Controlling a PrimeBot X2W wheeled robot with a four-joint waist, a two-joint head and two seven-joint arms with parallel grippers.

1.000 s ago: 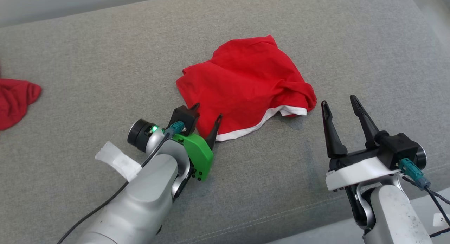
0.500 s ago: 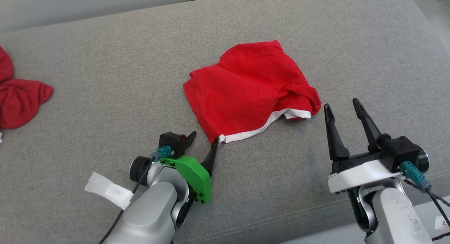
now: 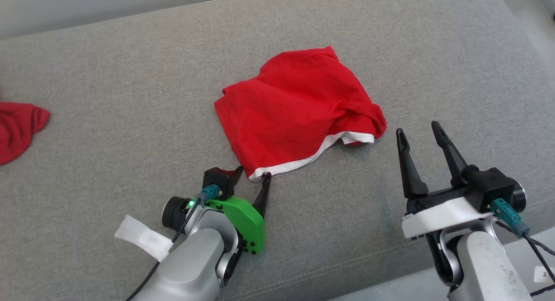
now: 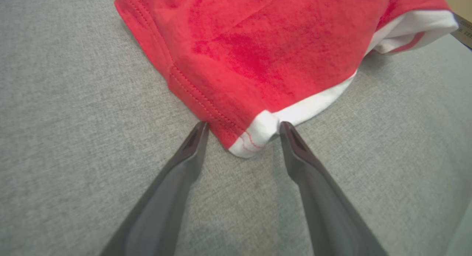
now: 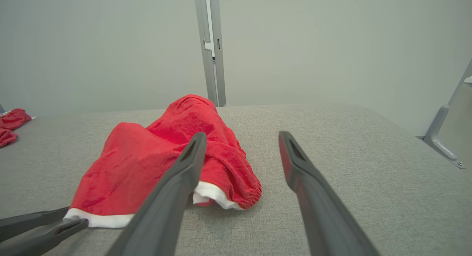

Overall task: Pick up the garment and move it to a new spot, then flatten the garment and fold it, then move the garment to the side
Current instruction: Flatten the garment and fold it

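Note:
The garment (image 3: 295, 114) is a red piece with a white hem, lying crumpled in the middle of the grey cushion (image 3: 130, 75). My left gripper (image 3: 253, 173) is open at the garment's near corner. The left wrist view shows the white-trimmed corner of the garment (image 4: 258, 56) lying between the two tips of the left gripper (image 4: 244, 125), not pinched. My right gripper (image 3: 417, 128) hangs open just right of the garment's bunched right end, apart from it. In the right wrist view the right gripper (image 5: 242, 135) points past the garment (image 5: 147, 160), and the left gripper's fingers (image 5: 44, 226) show at lower left.
Another red cloth (image 3: 17, 127) lies at the cushion's far left edge. The cushion's front seam (image 3: 325, 275) runs close to both arms. Behind the cushion stand a pale wall and a metal post (image 5: 210, 45); a metal bracket (image 5: 442, 145) sits at the right.
The head camera has shifted. My left gripper has drawn back along the garment's left edge to its near white corner, staying open. The right gripper has held its place.

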